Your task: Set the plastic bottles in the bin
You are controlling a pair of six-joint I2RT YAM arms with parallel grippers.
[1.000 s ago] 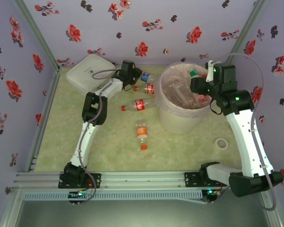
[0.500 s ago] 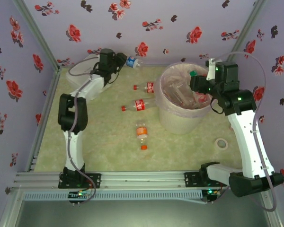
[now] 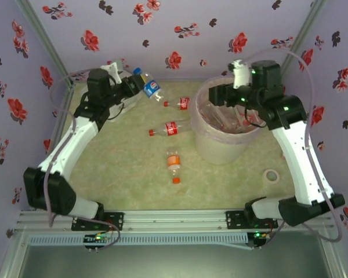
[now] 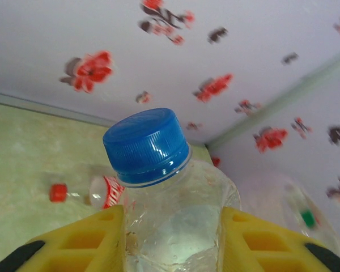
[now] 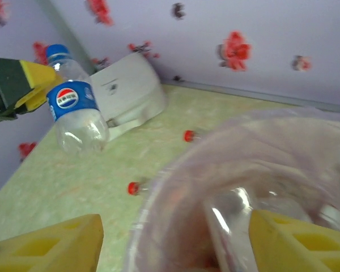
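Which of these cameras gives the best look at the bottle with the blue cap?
The right wrist view: the blue-capped bottle shows whole, label and all, gripped near the cap by yellow jaws. The left wrist view gives a close-up of cap and shoulder between the jaws; the top view shows it small.

The left arm [image 3: 72,145] and right arm [image 3: 298,159] have white tapered links between chunky black joint housings, with black bases [image 3: 93,217] at seven and five o'clock overhead. Grey cables [image 3: 61,87] loop along each. Green lights [image 3: 286,108] dot the right arm. The left gripper [image 4: 173,238] and right gripper [image 5: 175,243] have yellow, pocketed fingers [image 4: 73,243].
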